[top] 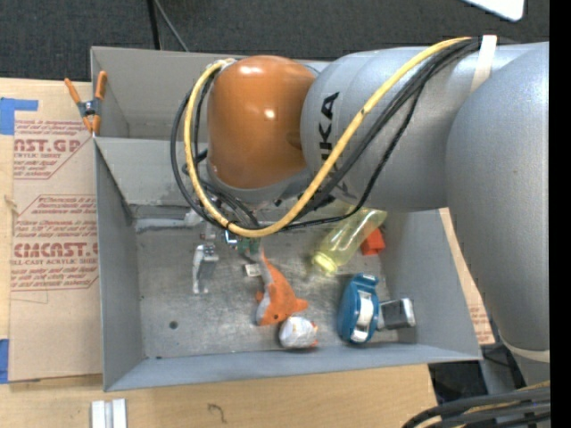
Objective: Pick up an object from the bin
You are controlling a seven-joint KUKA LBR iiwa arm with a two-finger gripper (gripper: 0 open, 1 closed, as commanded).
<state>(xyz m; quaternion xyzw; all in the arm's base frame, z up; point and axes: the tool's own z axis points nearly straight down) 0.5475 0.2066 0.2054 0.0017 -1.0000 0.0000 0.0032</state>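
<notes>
Hangs with jaws spread, empty, just beside an orange toy (278, 300), probably light and rubbery, best pinched across its narrow middle.

The toy (278, 300) is orange, the gadget (359, 308) blue-white, the bottle (343, 243) seemingly yellow.

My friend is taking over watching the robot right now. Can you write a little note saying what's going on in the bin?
Gripper: open, low over the middle of the bin, nothing between its fingers.
Things: an orange toy lies just right of the gripper, with a white rounded thing touching it at the front. Further right are a blue and white thing and a yellow see-through bottle.
Done: nothing picked yet.
Left: close on one thing, probably the orange toy since it is nearest, and lift it out.
</notes>
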